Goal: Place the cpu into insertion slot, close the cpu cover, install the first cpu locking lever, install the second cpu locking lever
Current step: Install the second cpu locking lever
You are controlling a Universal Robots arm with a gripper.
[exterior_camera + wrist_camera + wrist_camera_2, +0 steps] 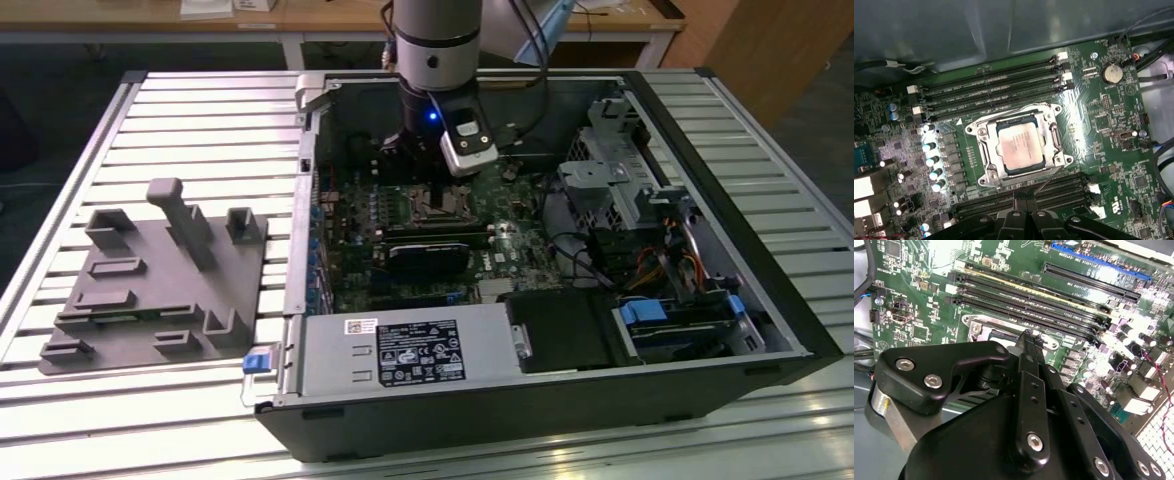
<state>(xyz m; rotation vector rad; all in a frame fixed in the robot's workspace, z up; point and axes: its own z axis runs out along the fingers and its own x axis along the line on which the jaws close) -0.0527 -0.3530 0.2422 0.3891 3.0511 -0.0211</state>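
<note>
Under the closed cpu cover (985, 162), the cpu (1022, 147) edges stay hidden.

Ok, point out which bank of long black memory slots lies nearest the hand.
The near bank, between the cpu and the hand, right at its tips; the other bank lies beyond the cpu, by the grey case wall.

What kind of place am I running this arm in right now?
Probably a lab or workshop bench set up for PC assembly: an opened computer case lies on a slatted aluminium table, a grey fixture tray sits beside it, and wooden desks stand behind.
</note>
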